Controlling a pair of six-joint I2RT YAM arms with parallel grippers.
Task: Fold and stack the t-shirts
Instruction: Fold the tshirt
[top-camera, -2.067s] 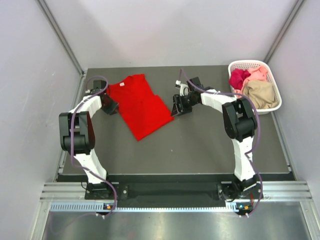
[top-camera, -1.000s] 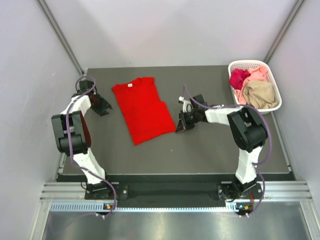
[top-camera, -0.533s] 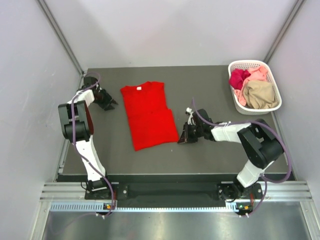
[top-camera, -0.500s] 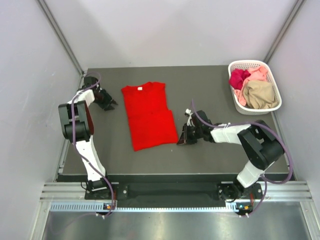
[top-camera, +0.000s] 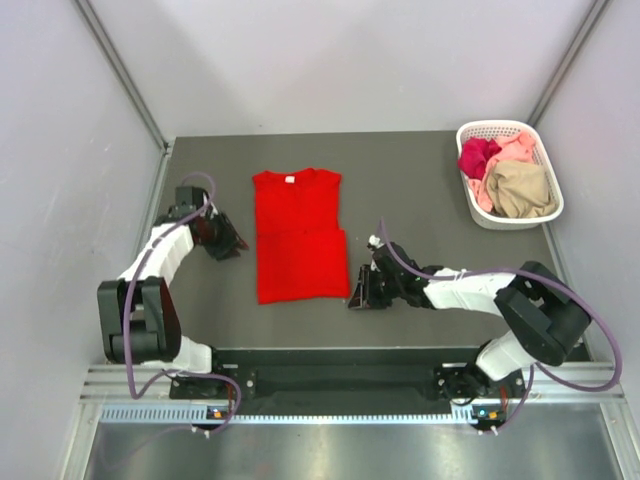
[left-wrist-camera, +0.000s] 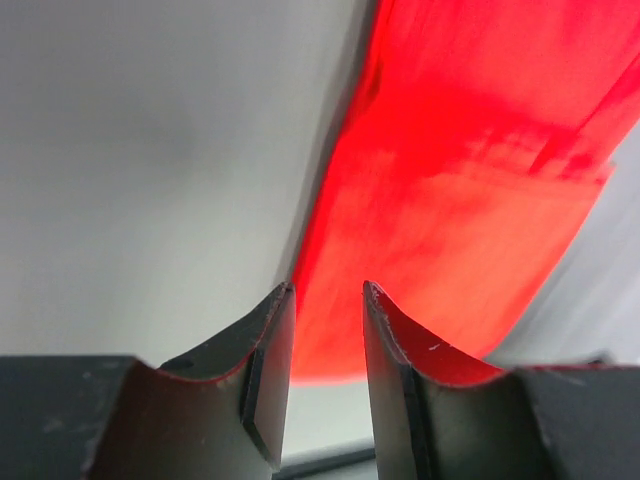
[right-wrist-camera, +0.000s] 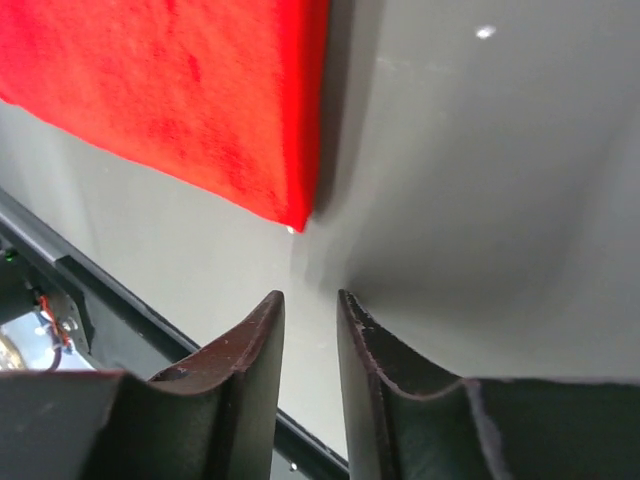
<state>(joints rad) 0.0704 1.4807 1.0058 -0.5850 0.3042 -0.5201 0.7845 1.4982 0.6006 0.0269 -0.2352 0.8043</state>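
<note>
A bright red t-shirt (top-camera: 298, 238) lies flat on the dark table, folded narrow, neck with white label (top-camera: 290, 180) to the far side. My left gripper (top-camera: 235, 247) is low beside its left edge, jaws a little apart and empty; the left wrist view (left-wrist-camera: 328, 290) shows the red cloth (left-wrist-camera: 450, 200) just beyond the tips. My right gripper (top-camera: 355, 295) sits at the shirt's near right corner, jaws a little apart and empty (right-wrist-camera: 310, 295), the red corner (right-wrist-camera: 180, 90) just ahead. Magenta (top-camera: 478, 155), pale pink (top-camera: 518, 148) and tan (top-camera: 522, 188) shirts lie crumpled in the basket.
The white lattice basket (top-camera: 478, 215) stands at the table's far right corner. The table's near edge (top-camera: 340, 350) is close below the right gripper. Grey walls enclose the left, far and right sides.
The red shirt has turned from tilted to straight and slid toward the near edge. Both grippers have moved nearer along its sides, and the cloth is just beyond their tips.
</note>
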